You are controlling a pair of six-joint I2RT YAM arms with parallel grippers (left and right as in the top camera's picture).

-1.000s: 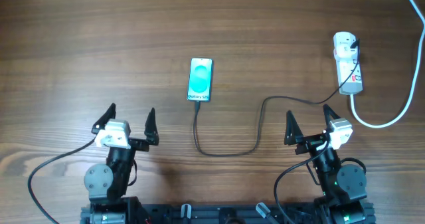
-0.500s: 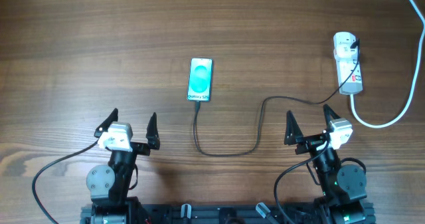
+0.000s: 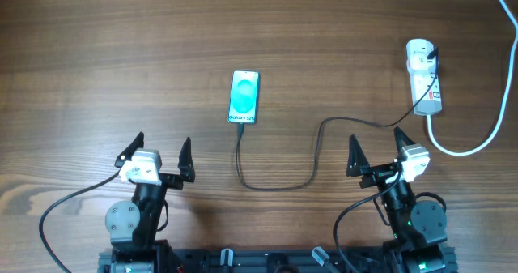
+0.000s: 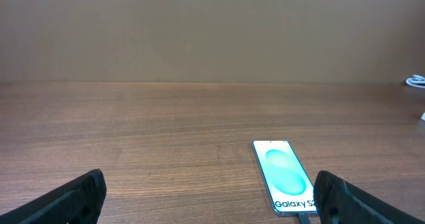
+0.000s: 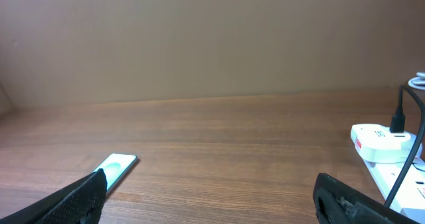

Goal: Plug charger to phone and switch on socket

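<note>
Both tools hang open and empty low in frame: left tool (image 3: 160, 137), right tool (image 3: 375, 135). I judge the charger (image 3: 239, 151) plugged into the phone (image 3: 244, 96); I can't read the socket (image 3: 422, 77) switch.

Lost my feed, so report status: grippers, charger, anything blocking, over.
Left gripper and right gripper open, empty, near their bases. Charger runs from socket to phone bottom edge; seating unclear. Nothing in the way.
</note>
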